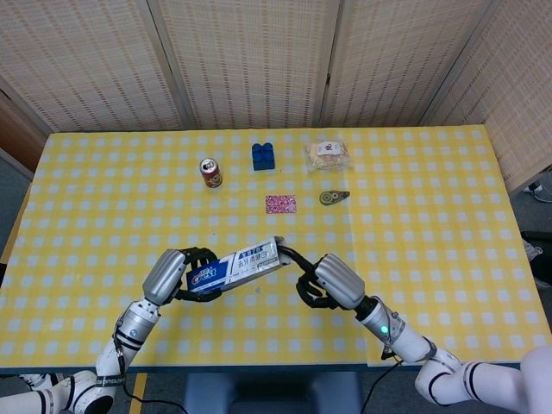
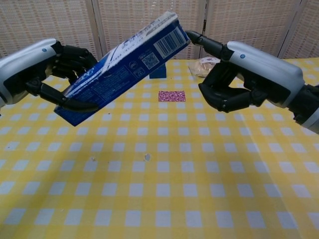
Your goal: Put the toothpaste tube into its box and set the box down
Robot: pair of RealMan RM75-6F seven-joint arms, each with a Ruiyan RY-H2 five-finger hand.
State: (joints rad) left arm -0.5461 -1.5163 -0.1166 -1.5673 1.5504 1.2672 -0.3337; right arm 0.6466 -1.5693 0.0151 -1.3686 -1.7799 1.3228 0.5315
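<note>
My left hand [image 1: 168,274] [image 2: 45,67] grips the lower end of the blue toothpaste box [image 1: 237,263] [image 2: 124,67], which is held above the table and tilted up to the right. On the other side, my right hand [image 1: 332,280] [image 2: 244,69] has one finger stretched out, and its fingertip [image 1: 285,253] [image 2: 192,37] touches the box's upper end. The remaining fingers of that hand are curled in on nothing. No toothpaste tube shows in either view.
On the far part of the yellow checked table [image 1: 431,216] stand a drink can [image 1: 210,172], a blue block [image 1: 263,155] [image 2: 158,72] and a wrapped bun [image 1: 329,154]. Nearer lie a pink patterned card [image 1: 280,203] [image 2: 172,96] and a small tape dispenser [image 1: 332,197].
</note>
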